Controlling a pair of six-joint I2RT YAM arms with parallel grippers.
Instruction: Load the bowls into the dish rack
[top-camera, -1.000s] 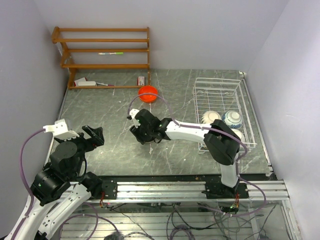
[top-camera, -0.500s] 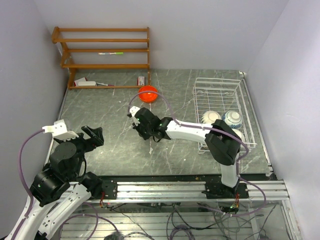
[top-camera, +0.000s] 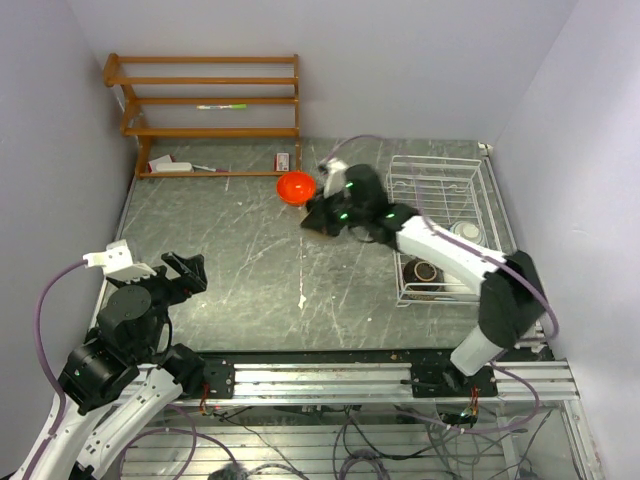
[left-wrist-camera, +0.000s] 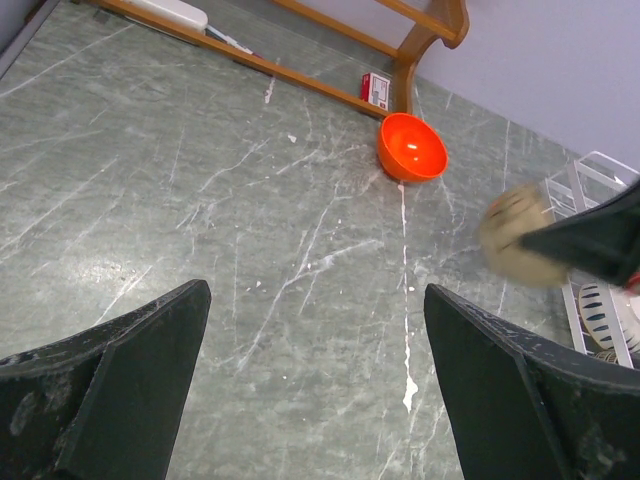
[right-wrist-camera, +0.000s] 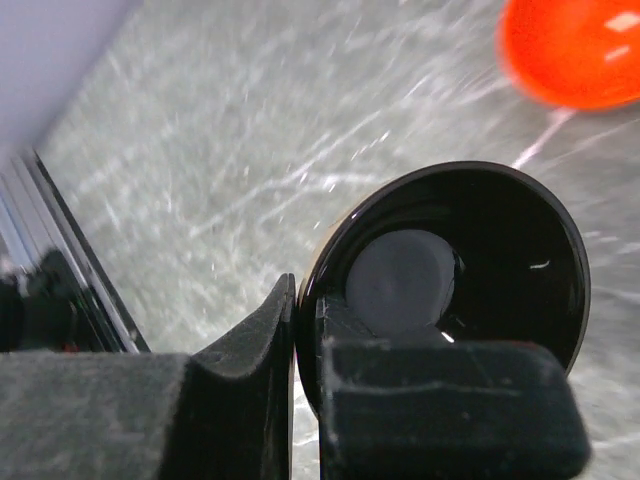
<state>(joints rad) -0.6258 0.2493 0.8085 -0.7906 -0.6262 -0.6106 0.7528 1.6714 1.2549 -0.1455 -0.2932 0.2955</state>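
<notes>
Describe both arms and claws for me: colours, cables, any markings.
Both arms are white links with black joint housings. A purple cable loops along the left arm; another trails the right arm, whose wrist shows small green lights. Left claw and right claw have matte black, scuffed fingers.

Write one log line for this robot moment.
right end effector: shut on black bowl rim | left end effector: open, empty | orange bowl: on table
</notes>
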